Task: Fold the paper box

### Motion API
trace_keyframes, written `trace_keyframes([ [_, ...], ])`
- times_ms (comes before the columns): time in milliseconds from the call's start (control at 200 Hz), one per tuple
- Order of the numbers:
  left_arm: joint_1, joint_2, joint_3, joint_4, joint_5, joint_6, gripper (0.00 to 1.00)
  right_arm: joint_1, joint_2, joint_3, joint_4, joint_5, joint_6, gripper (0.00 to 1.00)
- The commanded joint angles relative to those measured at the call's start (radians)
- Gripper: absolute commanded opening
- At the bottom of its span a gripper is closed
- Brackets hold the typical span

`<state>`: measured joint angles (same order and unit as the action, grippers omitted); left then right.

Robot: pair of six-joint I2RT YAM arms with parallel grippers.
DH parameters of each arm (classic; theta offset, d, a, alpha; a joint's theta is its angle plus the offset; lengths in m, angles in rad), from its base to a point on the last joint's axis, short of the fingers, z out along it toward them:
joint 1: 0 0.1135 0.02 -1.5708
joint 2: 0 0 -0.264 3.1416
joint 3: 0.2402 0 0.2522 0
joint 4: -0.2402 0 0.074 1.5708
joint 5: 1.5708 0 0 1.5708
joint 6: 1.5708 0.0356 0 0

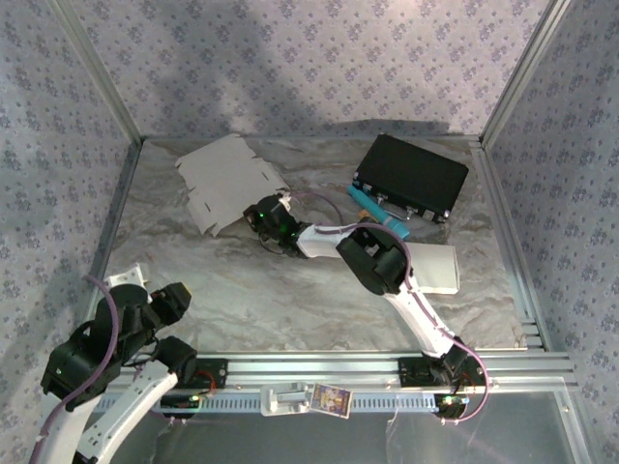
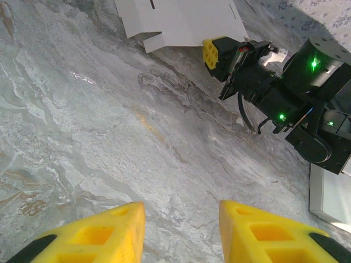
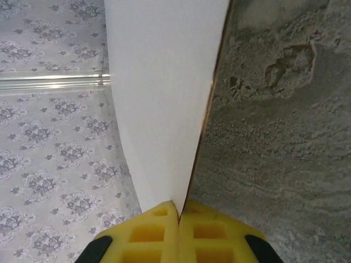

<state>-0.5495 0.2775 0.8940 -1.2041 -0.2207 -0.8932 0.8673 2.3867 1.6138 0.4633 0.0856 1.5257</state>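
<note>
Paper box [image 1: 224, 182] sits unfolded, one edge pinched between the closed right gripper [image 3: 179, 218]; left gripper [image 2: 181, 233], well short of it, stands part-open, empty.

Robot test cell, laboratory type. A marble-patterned table [image 1: 290, 290] is enclosed behind and on both sides by floral-print wall panels [image 1: 319, 58] set in aluminium posts [image 1: 95, 70]. Along the table's near edge an aluminium rail [image 1: 319, 365] is fixed, on which a left arm [image 1: 97, 358] and a right arm [image 1: 387, 266] are mounted.
</note>
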Motion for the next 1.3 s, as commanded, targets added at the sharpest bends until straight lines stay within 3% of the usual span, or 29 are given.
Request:
trace_keyframes([
  [0, 0.005, 0.023, 0.027, 0.011, 0.009, 0.035, 0.40, -0.002, -0.124, -0.022, -0.039, 0.043, -0.043, 0.00],
  [135, 0.005, 0.068, 0.049, 0.037, -0.002, 0.071, 0.40, -0.022, -0.270, -0.048, -0.140, 0.028, -0.099, 0.00],
  [390, 0.005, 0.177, 0.100, 0.162, -0.028, 0.169, 0.40, -0.022, -0.584, -0.046, -0.596, 0.026, -0.120, 0.00],
  [570, 0.006, 0.256, 0.122, 0.293, -0.004, 0.284, 0.40, 0.015, -0.774, 0.051, -1.166, 0.116, 0.123, 0.00],
  [785, 0.007, 0.337, 0.121, 0.416, 0.098, 0.363, 0.41, 0.069, -0.952, 0.075, -1.535, 0.149, 0.423, 0.00],
  [994, 0.007, 0.377, 0.095, 0.472, 0.156, 0.317, 0.41, 0.075, -0.843, 0.358, -1.864, 0.166, 0.488, 0.00],
  [1294, 0.008, 0.414, 0.037, 0.425, 0.213, 0.235, 0.43, -0.132, -0.502, 0.462, -1.549, 0.009, 0.353, 0.00],
])
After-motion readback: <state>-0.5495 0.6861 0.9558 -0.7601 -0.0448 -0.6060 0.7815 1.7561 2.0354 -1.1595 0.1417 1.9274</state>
